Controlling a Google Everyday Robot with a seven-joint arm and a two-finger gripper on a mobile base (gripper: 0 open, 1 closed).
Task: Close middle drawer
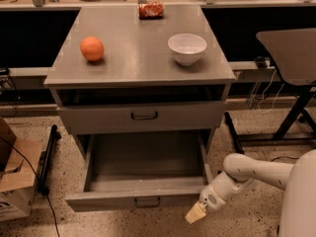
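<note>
The middle drawer (pixel 143 200) of the grey cabinet is pulled far out and is empty inside. Its low front has a small dark loop handle (pixel 147 202). The uppermost drawer (pixel 143 116), with a taller front, is pushed in above it. The lowest drawer is hidden under the open one. My gripper (pixel 196 214), on a white arm coming in from the lower right, is at the right end of the middle drawer's front, just in front of it and at about its height.
On the cabinet top (pixel 138 58) are an orange (pixel 92 48), a white bowl (pixel 187 48) and a red packet (pixel 150 9). A cardboard box (pixel 15 181) and a black bar stand at the left. A dark desk with black legs (pixel 291 117) is at the right.
</note>
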